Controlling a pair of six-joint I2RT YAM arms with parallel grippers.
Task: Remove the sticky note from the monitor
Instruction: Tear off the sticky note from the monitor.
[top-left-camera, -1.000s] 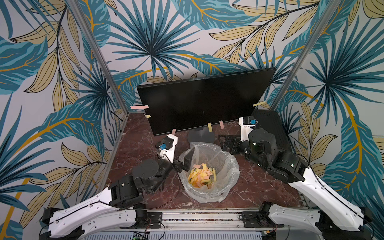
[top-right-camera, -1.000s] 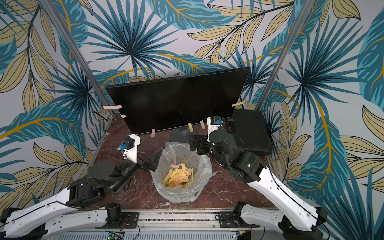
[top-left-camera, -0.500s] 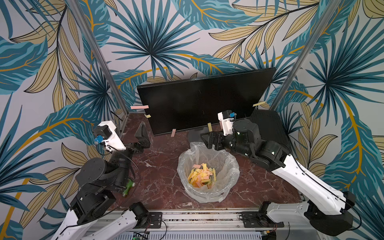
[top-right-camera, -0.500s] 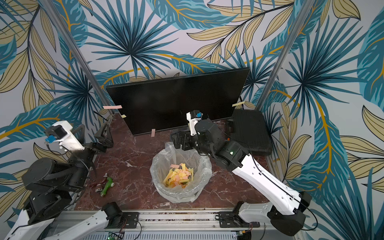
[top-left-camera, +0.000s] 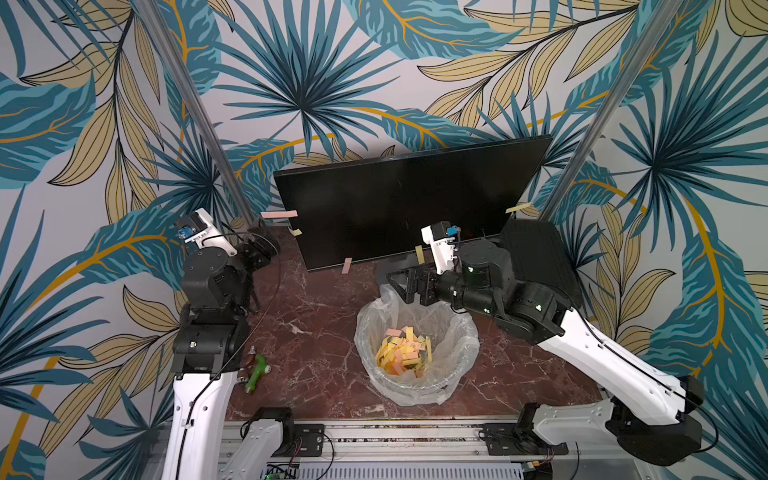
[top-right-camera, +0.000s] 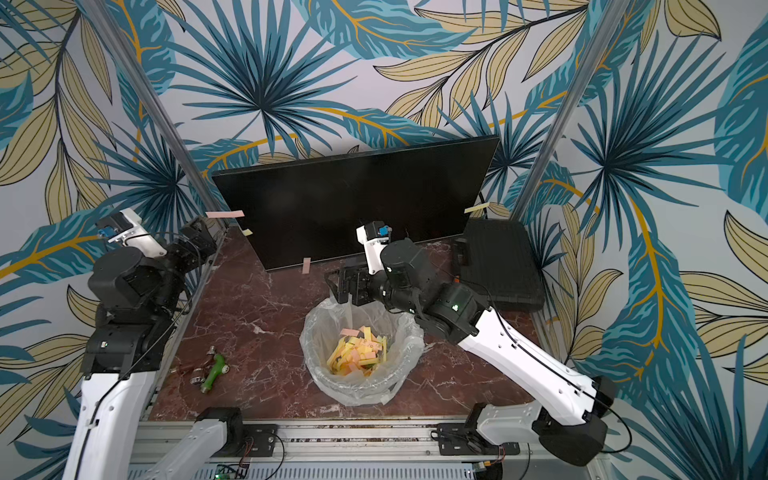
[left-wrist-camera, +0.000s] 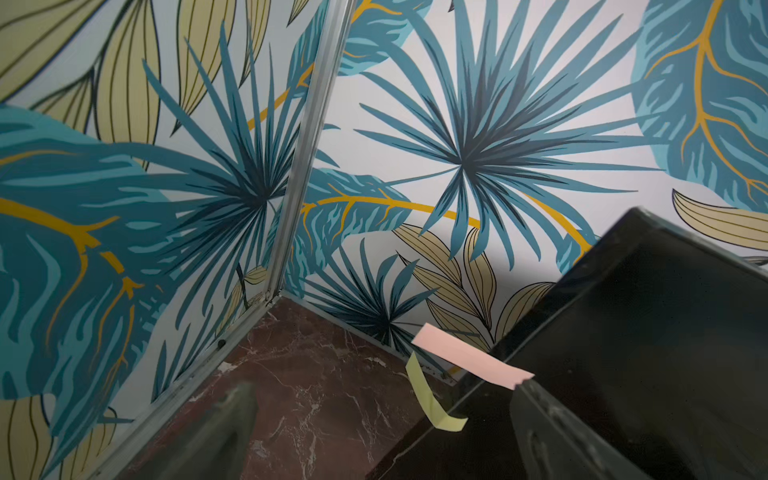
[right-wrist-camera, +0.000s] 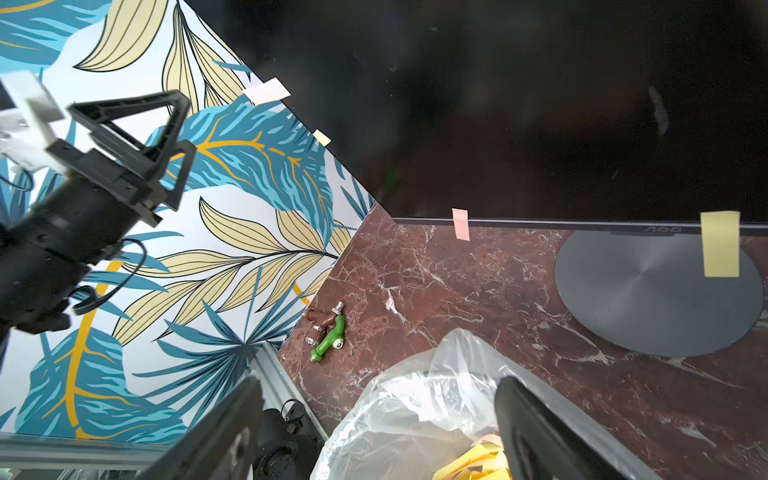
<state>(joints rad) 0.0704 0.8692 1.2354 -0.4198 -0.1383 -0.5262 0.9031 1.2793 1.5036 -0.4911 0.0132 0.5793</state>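
Observation:
The black monitor (top-left-camera: 407, 199) (top-right-camera: 353, 203) stands at the back on its round grey base (right-wrist-camera: 656, 291). Sticky notes hang from its edges: a pink one (top-left-camera: 279, 214) (left-wrist-camera: 469, 362) and a curled yellow one (top-left-camera: 295, 231) (left-wrist-camera: 432, 405) at the left edge, a pink one (top-left-camera: 346, 266) (right-wrist-camera: 460, 224) and a yellow one (top-left-camera: 419, 253) (right-wrist-camera: 720, 243) at the bottom, and a yellow one (top-left-camera: 517, 208) at the right. My left gripper (top-left-camera: 262, 243) (left-wrist-camera: 382, 436) is open, just short of the left-edge notes. My right gripper (top-left-camera: 399, 282) (right-wrist-camera: 378, 432) is open and empty over the bin's back rim.
A bin with a clear plastic liner (top-left-camera: 365, 328) (top-right-camera: 309, 332) holds several yellow and pink notes in front of the monitor. A green-handled tool (top-left-camera: 255, 372) (right-wrist-camera: 328, 338) lies at the front left. A black ribbed box (top-left-camera: 540, 257) sits at the back right. Patterned walls close in all round.
My left arm rose from beside the bin and swung to the back left corner by the monitor's left edge. My right arm moved left, from the monitor's bottom edge to above the bin.

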